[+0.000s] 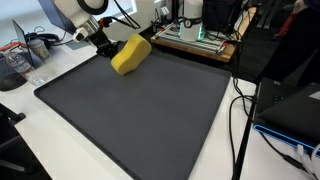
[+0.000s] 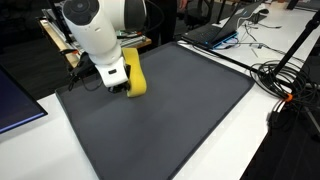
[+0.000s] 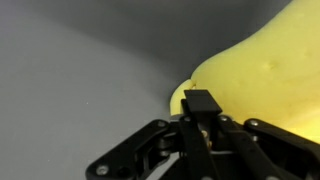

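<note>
A yellow sponge (image 1: 131,54) sits tilted at the far edge of a dark grey mat (image 1: 140,115). My gripper (image 1: 106,42) is shut on one end of it. In an exterior view the sponge (image 2: 135,76) stands on edge beside the gripper (image 2: 119,79), under the white arm (image 2: 95,25). The wrist view shows the black fingers (image 3: 200,102) pressed together against the yellow sponge (image 3: 265,60), which fills the right side. I cannot tell whether the sponge touches the mat (image 3: 70,70).
A wooden board with metal rails (image 1: 195,38) stands behind the mat. Black cables (image 1: 240,110) run along its side, beside dark equipment (image 1: 290,105). A container (image 1: 14,66) sits on the white table. A laptop (image 2: 215,30) and tangled cables (image 2: 283,75) lie beyond the mat's edge.
</note>
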{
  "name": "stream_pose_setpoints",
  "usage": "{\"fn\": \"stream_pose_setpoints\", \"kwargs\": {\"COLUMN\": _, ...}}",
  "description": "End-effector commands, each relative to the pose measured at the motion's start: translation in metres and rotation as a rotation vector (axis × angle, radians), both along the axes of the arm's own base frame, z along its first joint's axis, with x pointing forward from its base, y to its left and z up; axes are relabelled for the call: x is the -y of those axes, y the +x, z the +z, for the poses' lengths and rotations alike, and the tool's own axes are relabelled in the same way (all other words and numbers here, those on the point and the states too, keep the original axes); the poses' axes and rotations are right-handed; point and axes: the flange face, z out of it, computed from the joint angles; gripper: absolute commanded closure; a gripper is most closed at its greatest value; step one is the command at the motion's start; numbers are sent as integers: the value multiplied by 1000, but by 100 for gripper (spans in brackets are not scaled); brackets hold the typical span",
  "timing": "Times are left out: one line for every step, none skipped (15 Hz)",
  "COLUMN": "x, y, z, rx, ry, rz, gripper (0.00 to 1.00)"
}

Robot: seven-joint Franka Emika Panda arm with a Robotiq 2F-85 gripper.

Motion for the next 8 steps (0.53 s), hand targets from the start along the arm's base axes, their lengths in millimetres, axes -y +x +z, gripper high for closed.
{"fn": "stream_pose_setpoints", "kwargs": {"x": -1, "y": -4, "z": -45, "rx": -45, "ry": 11, "rz": -5, "gripper": 97}}
{"fn": "stream_pose_setpoints", "kwargs": {"x": -1, "y": -4, "z": -45, "rx": -44, "ry": 10, "rz": -6, "gripper": 97}}
{"fn": "stream_pose_setpoints", "kwargs": {"x": -1, "y": -4, "z": -44, "rx": -44, "ry": 9, "rz": -6, "gripper": 97}}
{"fn": "stream_pose_setpoints", "kwargs": {"x": -2, "y": -5, "z": -41, "rx": -36, "ry": 6, "rz": -5, "gripper": 97}}
{"fn": "stream_pose_setpoints", "kwargs": {"x": -4, "y": -4, "z": -38, "rx": -26, "ry": 5, "rz": -1, "gripper": 97}}
{"fn": "stream_pose_setpoints", "kwargs": {"x": -8, "y": -5, "z": -31, "rx": -17, "ry": -3, "rz": 5, "gripper": 97}}
{"fn": "stream_pose_setpoints", "kwargs": {"x": -12, "y": -6, "z": -26, "rx": -6, "ry": -10, "rz": 12, "gripper": 97}}
{"fn": "stream_pose_setpoints", "kwargs": {"x": -18, "y": -7, "z": -19, "rx": 8, "ry": -22, "rz": 21, "gripper": 97}}
